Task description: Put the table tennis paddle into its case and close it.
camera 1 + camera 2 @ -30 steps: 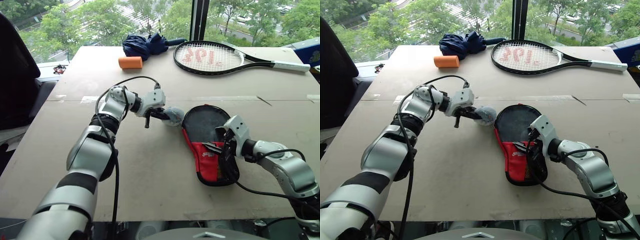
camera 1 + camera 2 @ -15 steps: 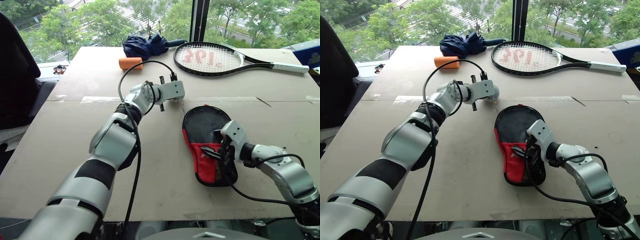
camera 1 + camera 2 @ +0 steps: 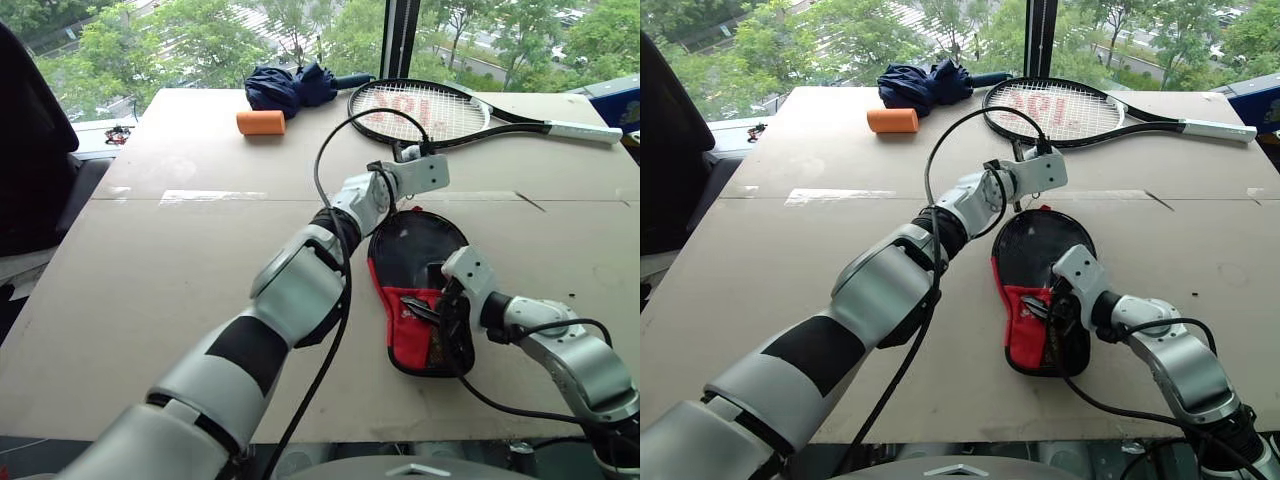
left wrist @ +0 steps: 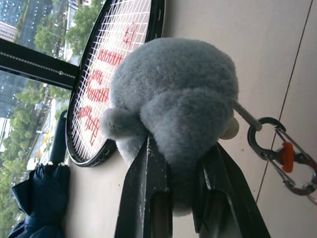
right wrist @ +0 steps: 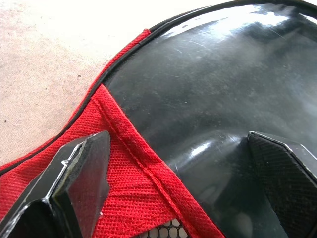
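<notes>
Here the left gripper pinches the fuzzy ball; the right gripper, spread wide, rests on the case.

I'm looking at what seems an upper-floor office or test room: a plain beige desk pushed against a big window, with treetops and a road far below outside. A dark chair back stands at the desk's left edge. Sports gear lies about as props: a tennis racket, a folded umbrella, an orange cylinder.
</notes>
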